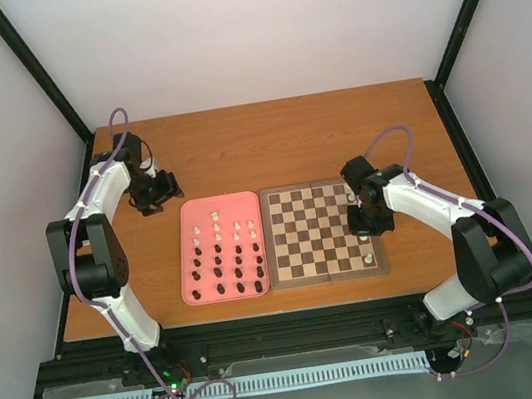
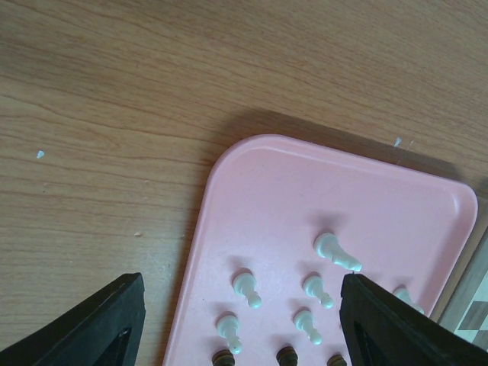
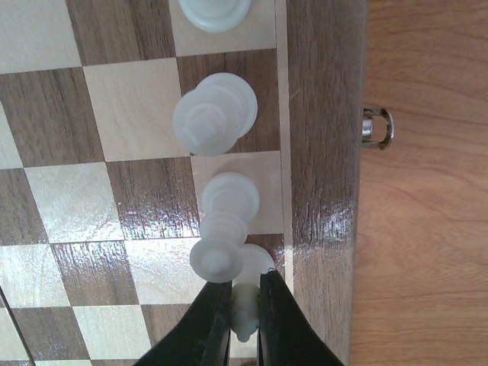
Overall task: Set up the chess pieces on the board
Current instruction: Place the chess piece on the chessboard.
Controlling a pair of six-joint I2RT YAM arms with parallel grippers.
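Note:
The chessboard point(image 1: 302, 270) lies at the table's middle right. My right gripper point(image 1: 360, 220) is over its right edge column and is shut on a white chess piece point(image 3: 248, 305) that stands on a border square of the board point(image 3: 320, 191). Other white pieces point(image 3: 215, 114) stand in the same column beside it. One more white piece point(image 1: 369, 260) stands at the board's near right corner. My left gripper point(image 1: 165, 187) is open above the table at the far left corner of the pink tray point(image 2: 267, 191).
The pink tray point(image 1: 188, 257) sits left of the board and holds several white pieces point(image 1: 215, 215) at its far end and several dark pieces point(image 1: 219, 271) nearer. A metal clasp point(image 3: 379, 126) sticks out from the board's edge.

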